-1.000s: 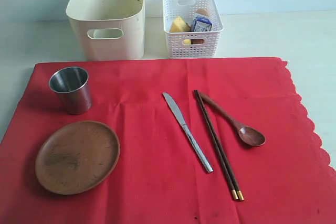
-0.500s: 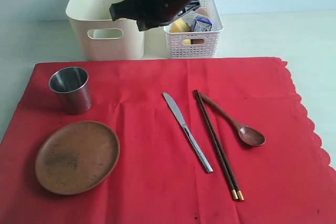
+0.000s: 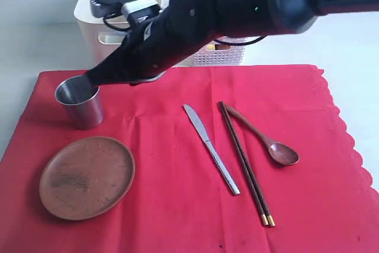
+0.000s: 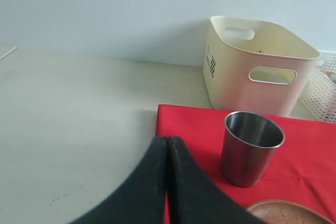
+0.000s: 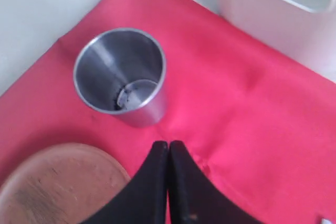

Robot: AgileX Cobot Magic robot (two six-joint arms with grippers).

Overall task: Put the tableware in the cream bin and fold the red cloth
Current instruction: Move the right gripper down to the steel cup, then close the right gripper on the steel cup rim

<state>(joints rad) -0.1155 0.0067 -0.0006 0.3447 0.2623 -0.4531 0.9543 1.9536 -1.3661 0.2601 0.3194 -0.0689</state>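
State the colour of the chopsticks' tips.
Gold, on otherwise dark brown chopsticks; it shows best in the exterior view.

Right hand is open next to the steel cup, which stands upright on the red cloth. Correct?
No: the right hand is shut, fingers pressed together, per the right wrist view. It is next to the steel cup, which stands upright on the red cloth.

The right arm [image 3: 237,4] reaches leftward across the middle, right hand [image 5: 168,148] and left hand [image 4: 167,141] both closed.
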